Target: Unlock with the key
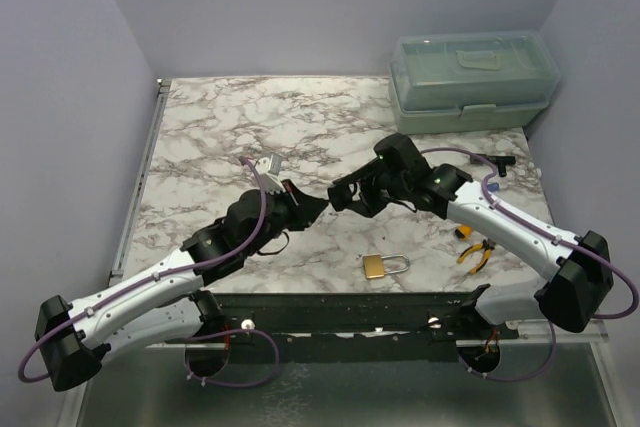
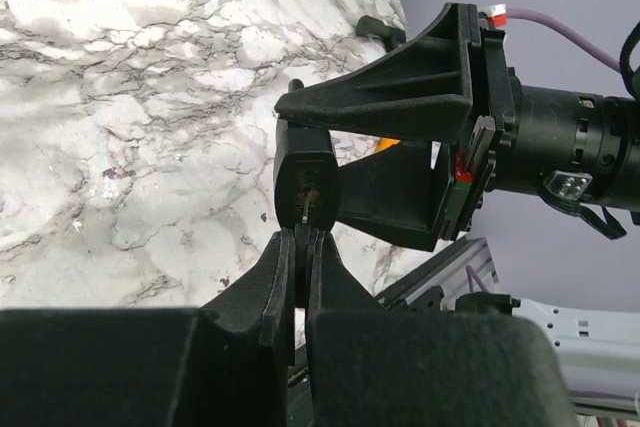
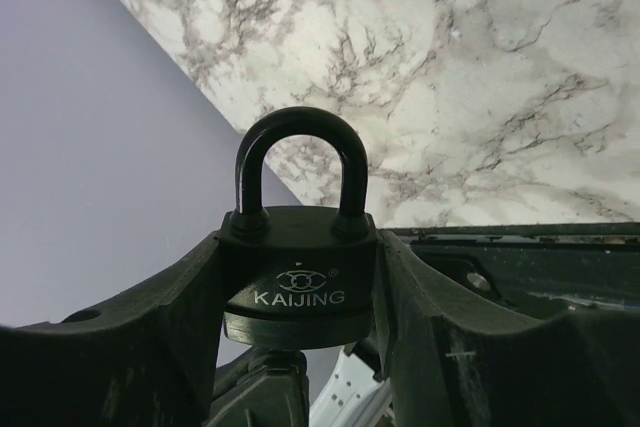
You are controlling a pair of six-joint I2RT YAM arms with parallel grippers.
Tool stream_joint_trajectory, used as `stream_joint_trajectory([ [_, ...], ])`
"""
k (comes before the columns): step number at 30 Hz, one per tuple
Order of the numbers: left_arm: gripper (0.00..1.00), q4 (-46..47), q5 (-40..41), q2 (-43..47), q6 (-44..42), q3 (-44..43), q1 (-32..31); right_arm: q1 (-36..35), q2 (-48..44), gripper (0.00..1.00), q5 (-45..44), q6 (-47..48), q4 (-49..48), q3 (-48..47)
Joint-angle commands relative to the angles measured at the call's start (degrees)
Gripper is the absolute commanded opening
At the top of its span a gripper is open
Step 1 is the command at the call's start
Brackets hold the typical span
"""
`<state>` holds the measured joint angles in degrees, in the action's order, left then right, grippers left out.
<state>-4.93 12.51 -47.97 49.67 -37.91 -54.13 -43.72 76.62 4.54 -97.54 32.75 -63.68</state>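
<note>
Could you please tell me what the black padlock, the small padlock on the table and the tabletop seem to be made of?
Black padlock: likely metal with a dark satin coating, given its dull sheen and light KAIJING marking. Small padlock: brass-coloured body, silvery shackle, probably metal. Tabletop: marble look, grey veining on white; possibly only a printed surface.

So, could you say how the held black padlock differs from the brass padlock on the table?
The black padlock is black throughout; the brass padlock has a silvery shackle. The right gripper clamps the black one off the marble table; the brass one lies flat on it. Both look locked.
</note>
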Motion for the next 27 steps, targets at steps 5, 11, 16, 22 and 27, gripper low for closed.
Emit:
stream_joint_trajectory([
  [5, 0.00, 4.26, 0.50, -4.99, 1.18, -0.43, -0.32, -0.84, -0.02, 0.00, 4.23, -2.23, -4.74, -4.43],
  [11, 0.00, 7.82, -1.84, -4.11, -1.48, 1.03, -0.71, -0.81, 0.21, 0.00, 3.89, -2.55, -4.77, -5.12],
  [16, 0.00, 7.90, 0.54, -4.68, -0.68, 1.61, -0.80, -0.82, 0.81, 0.00, 3.78, -2.69, -4.27, -6.10],
  [22, 0.00, 7.84, 1.63, -6.01, -0.09, 1.06, -0.80, -0.83, 0.98, 0.00, 2.95, -3.55, -3.46, -6.28],
  [27, 0.00, 7.22, 3.68, -5.52, 1.65, 0.82, -0.87, -0.79, 0.61, 0.00, 2.03, -4.22, -3.23, -5.81],
])
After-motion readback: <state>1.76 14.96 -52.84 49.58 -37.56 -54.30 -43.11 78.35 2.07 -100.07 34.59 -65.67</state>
